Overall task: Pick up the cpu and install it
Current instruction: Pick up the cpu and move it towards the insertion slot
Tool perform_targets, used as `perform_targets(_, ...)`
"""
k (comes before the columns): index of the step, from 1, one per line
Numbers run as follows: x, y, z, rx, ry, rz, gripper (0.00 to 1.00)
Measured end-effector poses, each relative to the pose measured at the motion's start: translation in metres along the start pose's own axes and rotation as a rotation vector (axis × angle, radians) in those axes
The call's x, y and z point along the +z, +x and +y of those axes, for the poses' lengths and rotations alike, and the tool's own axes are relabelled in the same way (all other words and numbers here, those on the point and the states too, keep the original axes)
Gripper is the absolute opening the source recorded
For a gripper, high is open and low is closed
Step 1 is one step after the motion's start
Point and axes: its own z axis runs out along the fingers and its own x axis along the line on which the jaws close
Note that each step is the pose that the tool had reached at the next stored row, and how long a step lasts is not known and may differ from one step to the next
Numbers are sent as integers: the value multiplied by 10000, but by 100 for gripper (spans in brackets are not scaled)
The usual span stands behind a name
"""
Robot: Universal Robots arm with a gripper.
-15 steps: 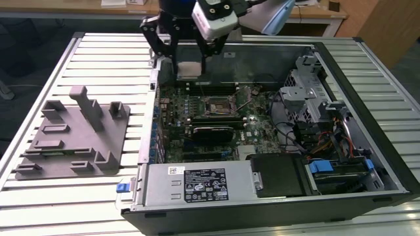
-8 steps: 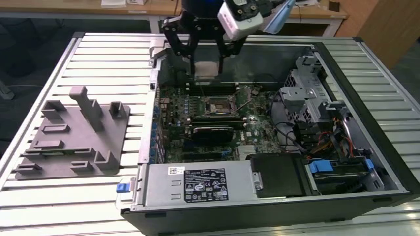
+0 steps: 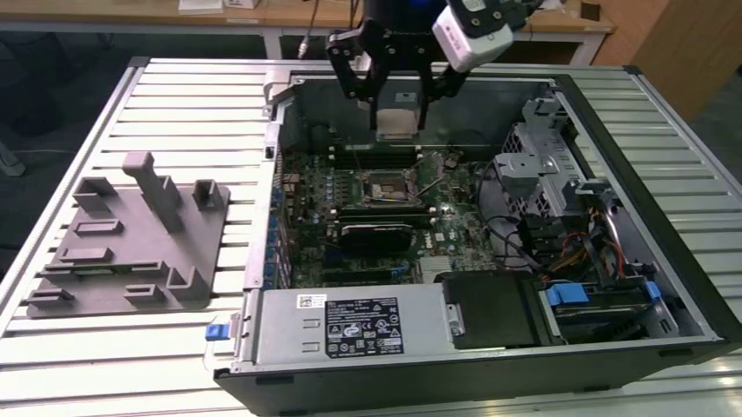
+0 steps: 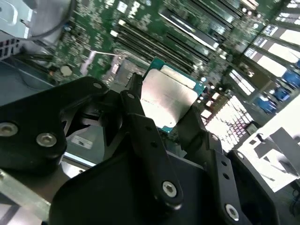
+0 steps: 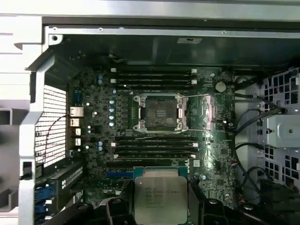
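One pale silver-beige square metal cpu (image 3: pixel 397 123) is counted, clamped in one black metal gripper (image 3: pixel 398 118). One open black and grey metal computer case (image 3: pixel 499 100) is counted on one slatted metal tabletop (image 3: pixel 174 95). It holds one green motherboard (image 3: pixel 308 217) with one square silver socket frame (image 3: pixel 380 188) and two banks of black memory slots (image 5: pixel 154 77). One grey plastic fixture block (image 3: pixel 128 243) is counted near the tabletop's edge at the exterior view's left.

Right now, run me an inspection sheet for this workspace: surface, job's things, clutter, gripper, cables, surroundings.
Surface: slatted table, carrying an open computer case.
Job's things: cpu held above the motherboard; socket looks empty.
Clutter: grey fixture block beside the case, on the exterior view's left.
Gripper: gripper shut on the cpu.
Cables: black cables beside the drive cage.
Surroundings: wooden desk behind the table.
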Motion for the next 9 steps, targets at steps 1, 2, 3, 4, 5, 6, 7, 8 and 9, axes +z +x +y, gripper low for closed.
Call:
perform_targets(1, 1, -33, 0, -2, 0, 0, 55)
perform_targets(2, 1, -48, 0, -2, 0, 0, 55)
perform_targets(3, 1, -49, 0, -3, 0, 0, 55)
perform_targets(4, 1, -49, 0, -1, 0, 0, 55)
perform_targets(5, 1, -50, 1, 0, 1, 0, 55)
perform_targets(6, 1, -51, 5, -1, 0, 0, 55)
perform_targets(7, 2, -52, 11, -2, 0, 0, 55)
perform_targets(8, 4, -55, 31, -1, 0, 0, 55)
perform_targets(9, 6, -56, 43, -2, 0, 0, 55)
